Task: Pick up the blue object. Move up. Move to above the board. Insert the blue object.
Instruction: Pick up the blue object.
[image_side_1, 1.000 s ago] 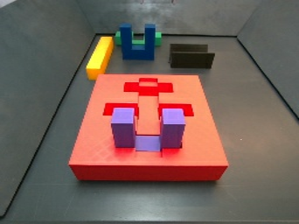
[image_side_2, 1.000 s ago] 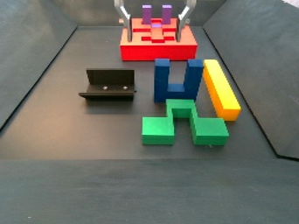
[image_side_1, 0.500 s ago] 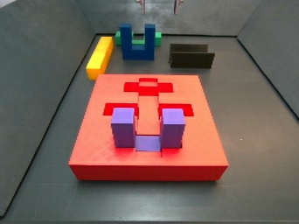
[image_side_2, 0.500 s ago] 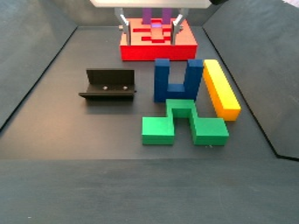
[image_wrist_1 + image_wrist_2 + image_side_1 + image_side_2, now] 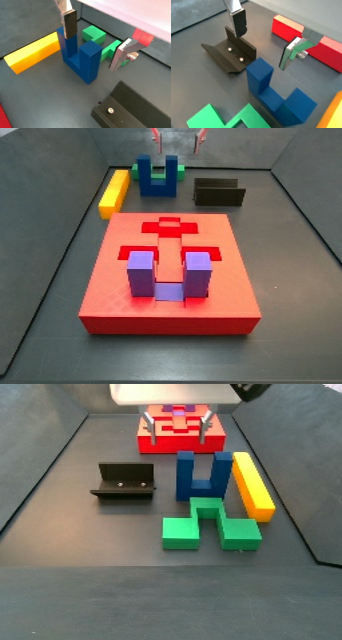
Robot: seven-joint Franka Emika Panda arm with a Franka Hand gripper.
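The blue object (image 5: 160, 178) stands upright on the dark floor, prongs up, between the yellow bar and the green block; it also shows in the second side view (image 5: 202, 474) and in both wrist views (image 5: 81, 56) (image 5: 278, 92). My gripper (image 5: 178, 138) hangs open and empty in the air over it, not touching; it also shows in a side view (image 5: 175, 424) and in both wrist views (image 5: 92, 52) (image 5: 260, 51). The red board (image 5: 167, 298) (image 5: 181, 442) lies apart from it and holds a purple U-shaped block (image 5: 167, 274) in a slot.
A yellow bar (image 5: 114, 191) (image 5: 253, 484) lies close beside the blue object. A green block (image 5: 210, 524) (image 5: 93, 35) lies at its other side. The fixture (image 5: 219, 192) (image 5: 127, 482) (image 5: 230, 52) stands nearby. Grey walls ring the floor.
My gripper has moved a little sideways and come lower, still open. Nothing on the floor has moved.
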